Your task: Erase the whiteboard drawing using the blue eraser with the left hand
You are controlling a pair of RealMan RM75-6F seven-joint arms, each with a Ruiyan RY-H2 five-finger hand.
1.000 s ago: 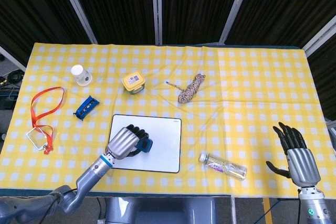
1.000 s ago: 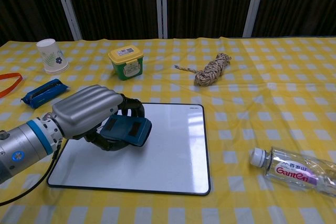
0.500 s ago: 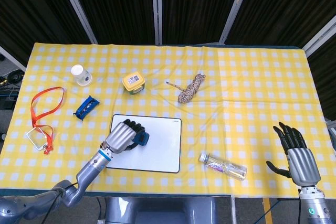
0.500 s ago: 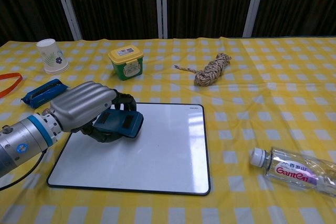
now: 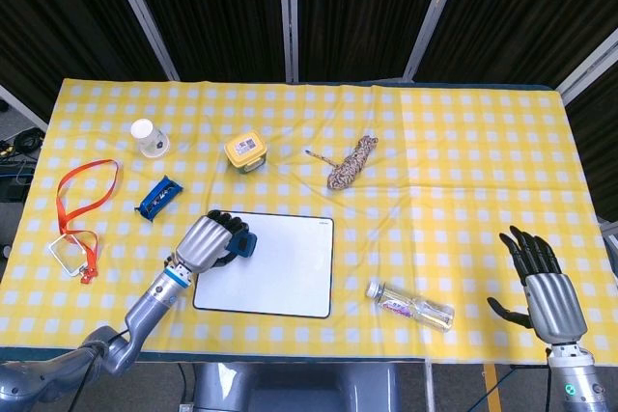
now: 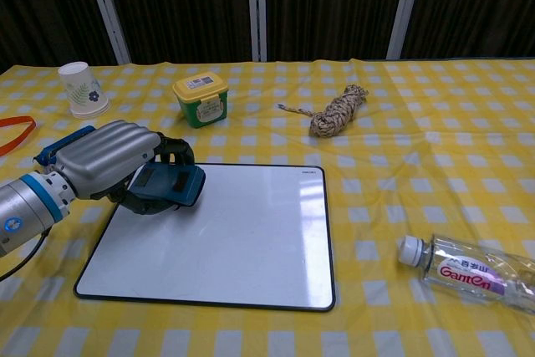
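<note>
Chest view has the left hand (image 6: 104, 160), fingers curled tight round the blue eraser (image 6: 167, 186), sliding back to the whiteboard's (image 6: 242, 240) far-left corner, the surface looking wiped clean, while the right hand (image 5: 546, 282) idles open, fingers spread.

1 whiteboard (image 6: 226, 240), 1 eraser (image 6: 170, 185), 1 bottle (image 6: 472, 270)

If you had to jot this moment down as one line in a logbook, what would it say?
left hand: grips blue eraser at whiteboard's far-left corner | board: no marks visible | right hand: open, idle at table's right edge
</note>
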